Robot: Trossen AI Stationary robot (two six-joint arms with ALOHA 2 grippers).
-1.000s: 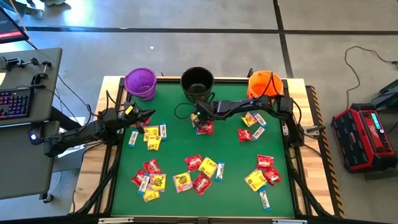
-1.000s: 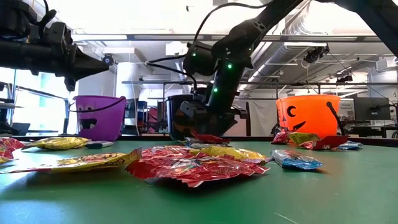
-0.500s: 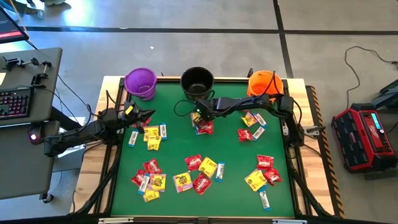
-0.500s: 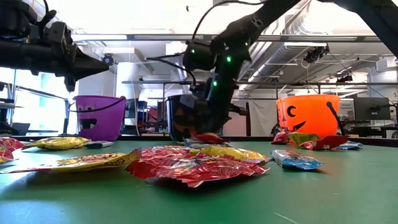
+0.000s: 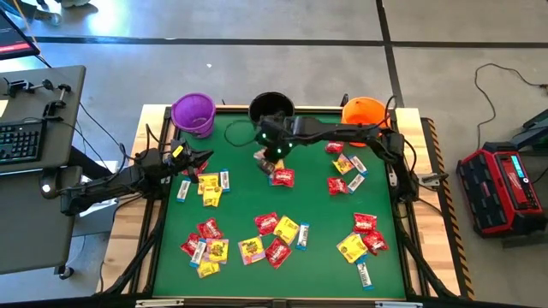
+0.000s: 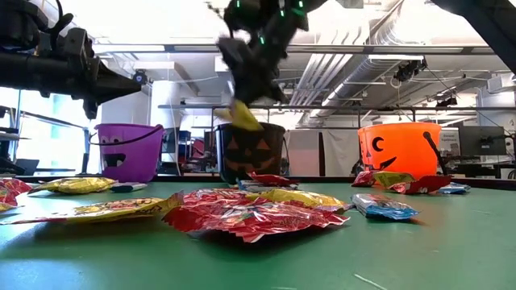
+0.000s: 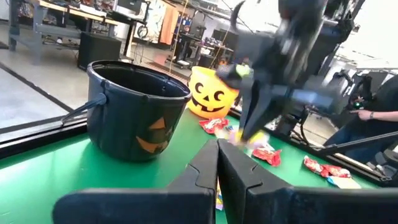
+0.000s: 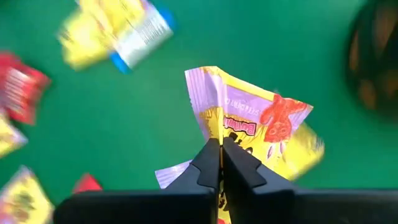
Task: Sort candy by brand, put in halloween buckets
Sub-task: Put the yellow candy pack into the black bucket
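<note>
My right gripper (image 5: 264, 154) hangs above the green table (image 5: 240, 205), just on the near side of the black bucket (image 5: 271, 107), shut on a yellow candy packet (image 8: 255, 130). In the low view the packet (image 6: 244, 118) dangles in front of the black bucket (image 6: 251, 153). The purple bucket (image 5: 193, 111) and the orange bucket (image 5: 364, 111) stand on the far edge to either side. My left gripper (image 5: 204, 158) waits shut at the left, near the purple bucket, holding nothing. A red packet (image 5: 282, 177) lies on the table below my right gripper. My right gripper pinches the yellow packet between its two fingers at a crumpled part near its middle (image 8: 219, 127). The fingers (image 6: 234, 76) come from above, slanting down. The packet is lifted clear of the table and hangs below the fingertips.
Loose candy lies in clusters: by my left gripper (image 5: 210, 186), at the near middle (image 5: 274, 235), at the near right (image 5: 364, 239) and below the orange bucket (image 5: 347, 171). The green mat between the clusters is bare.
My right gripper has shut on a yellow packet in the small pile near the black bucket, then risen and tipped its wrist. The packet has been lifted clear of the table; the red packet stays lying there.
</note>
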